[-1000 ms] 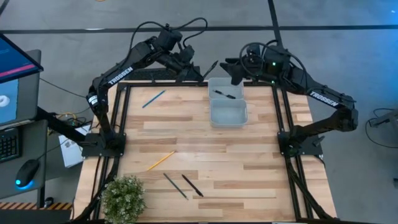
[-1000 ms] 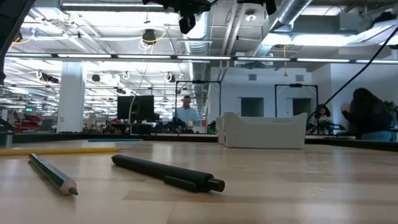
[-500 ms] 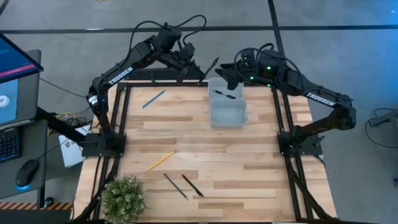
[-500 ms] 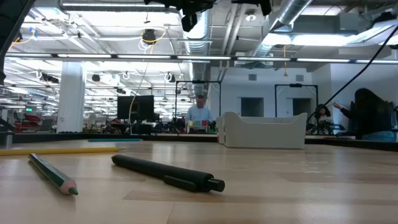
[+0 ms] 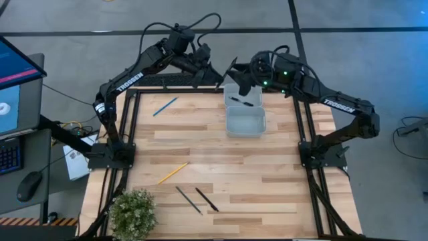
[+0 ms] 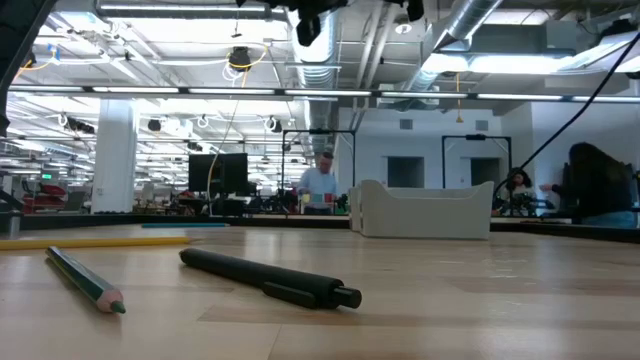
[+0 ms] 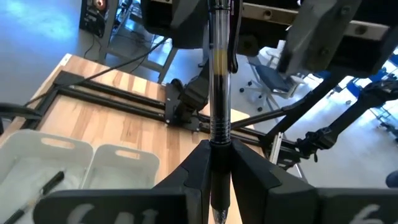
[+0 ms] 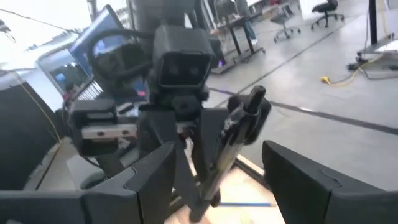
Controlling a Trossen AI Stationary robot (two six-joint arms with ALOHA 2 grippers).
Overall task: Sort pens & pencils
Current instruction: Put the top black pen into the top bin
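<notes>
Both arms are up at the far edge of the table, meeting over the back of the white bin [image 5: 245, 112]. Left gripper [image 5: 215, 79] is clamped on a pen [image 7: 219, 81], clear barrel w/ a dark grip, sticking out past its fingertips toward the other arm. In the right wrist view that same pen sits right btwn the right gripper's fingers [image 8: 298, 180], which are spread wide and not touching it. Right gripper [image 5: 242, 79] hovers just behind the bin's far compartment, close to the left one.

Bin has 2 compartments. Far one holds a black pen [image 5: 241, 102], the near one looks bare.

Rest of the stuff on the table: light blue pencil [image 5: 165, 106] near the far left corner, well apart from the bin. Yellow pencil [image 5: 173, 173] lies at a slant on the near left part. Just right of that, 2 more dark sticks side by side near the front edge: a thin green-tipped pencil [image 6: 84, 279] and a fat black pen [image 6: 270, 277], close but not touching.

Small potted plant [image 5: 132, 212] at the near left corner. A person [image 6: 321, 184] is visible in the room behind.
</notes>
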